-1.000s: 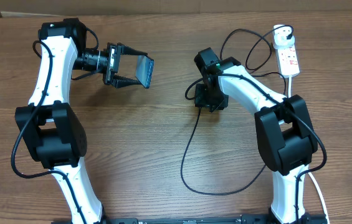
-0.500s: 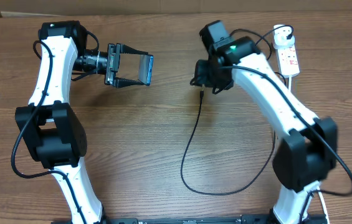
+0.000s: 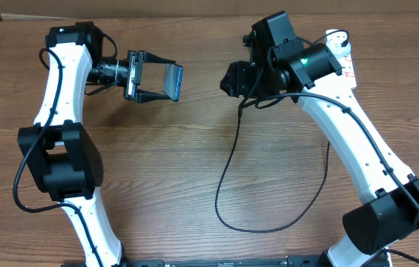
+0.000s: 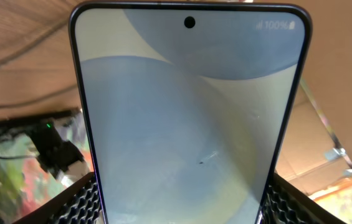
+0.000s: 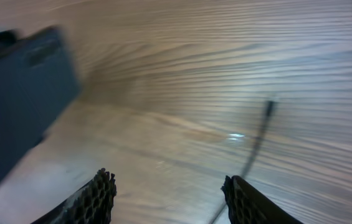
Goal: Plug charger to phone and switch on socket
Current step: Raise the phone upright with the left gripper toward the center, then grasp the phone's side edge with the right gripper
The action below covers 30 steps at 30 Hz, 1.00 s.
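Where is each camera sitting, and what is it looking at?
Overhead: fixed above the table, looking straight down; both arms show, the left gripper holding the phone, the right gripper by the charger.
Left wrist: on the left arm, facing along its fingers at the phone's screen.
Right wrist: on the right arm, looking down at the wood; its open fingers and the charger's tip show.
Shared: overhead and left wrist both show the phone; overhead and right wrist both show the charger.

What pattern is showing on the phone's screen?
Soft overlapping curved shapes in grey-blue and pale beige on the phone; clearest in the left wrist view.
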Tool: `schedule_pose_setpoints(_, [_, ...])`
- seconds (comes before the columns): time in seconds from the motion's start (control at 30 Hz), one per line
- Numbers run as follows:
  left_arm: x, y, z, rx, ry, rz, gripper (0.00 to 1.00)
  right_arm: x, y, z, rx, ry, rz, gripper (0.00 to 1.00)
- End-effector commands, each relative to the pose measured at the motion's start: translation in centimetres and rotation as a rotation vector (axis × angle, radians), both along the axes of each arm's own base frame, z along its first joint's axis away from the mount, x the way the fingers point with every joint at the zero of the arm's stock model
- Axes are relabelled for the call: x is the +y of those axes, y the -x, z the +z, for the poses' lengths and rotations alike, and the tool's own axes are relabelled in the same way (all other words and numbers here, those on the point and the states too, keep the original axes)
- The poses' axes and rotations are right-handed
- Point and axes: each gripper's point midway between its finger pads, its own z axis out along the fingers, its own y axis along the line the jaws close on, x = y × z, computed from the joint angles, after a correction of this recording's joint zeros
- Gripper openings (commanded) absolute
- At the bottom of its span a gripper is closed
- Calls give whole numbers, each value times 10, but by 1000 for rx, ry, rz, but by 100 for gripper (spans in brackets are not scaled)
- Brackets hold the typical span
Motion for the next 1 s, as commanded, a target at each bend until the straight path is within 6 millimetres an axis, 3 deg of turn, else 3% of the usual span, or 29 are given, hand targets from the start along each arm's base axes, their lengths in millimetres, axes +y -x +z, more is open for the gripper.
schedule_pose_setpoints(0.0, [5,-6,-5,-22,-69,3,31,26,16,39,-49,-165,155,57])
schedule_pose_setpoints(0.1, [8,-10,-12,-31,-115,8,32,36,21,50,-65,-231,212,58])
schedule_pose_setpoints(0.4, [9,-12,-13,-8,-125,26,32,57,22,52,-114,-211,222,60])
schedule_pose_setpoints(0.8, [9,-12,-13,-10,-122,26,33,99,9,32,-175,-123,53,60])
schedule_pose_setpoints(0.97, [6,-13,-8,-12,-88,27,33,103,-2,20,-183,-93,-31,60])
